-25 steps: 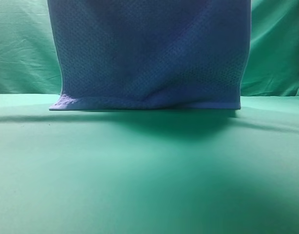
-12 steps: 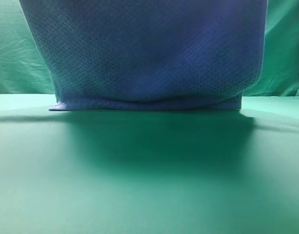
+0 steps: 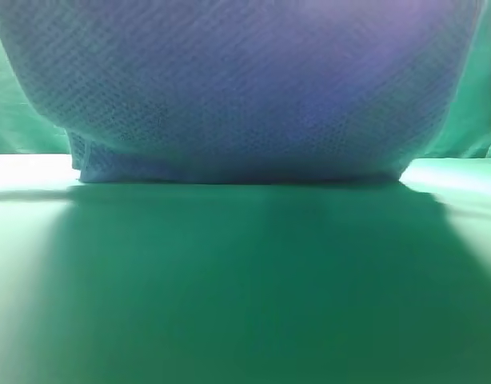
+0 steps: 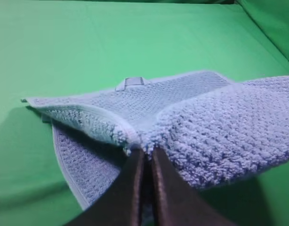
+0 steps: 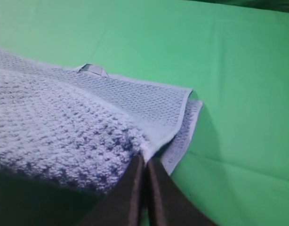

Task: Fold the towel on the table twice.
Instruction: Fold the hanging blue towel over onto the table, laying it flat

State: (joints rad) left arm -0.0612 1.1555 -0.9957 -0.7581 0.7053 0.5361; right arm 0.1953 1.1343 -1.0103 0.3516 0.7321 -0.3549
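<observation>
both arms lift the towel (image 3: 245, 96) above the table (image 3: 245, 288), its lower fold resting on the green cloth. the left gripper (image 4: 145, 157) pinches one corner tight, the right gripper (image 5: 144, 162) clamps the opposite corner, and the raised blue-grey sheet fills the high view.

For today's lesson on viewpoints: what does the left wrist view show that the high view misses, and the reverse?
Only the left wrist view shows the left hand shut on the towel edge, the hanging loop and a layer lying flat beneath. Only the high view shows the towel as a broad raised sheet from the front. Both show the towel over the table.
</observation>
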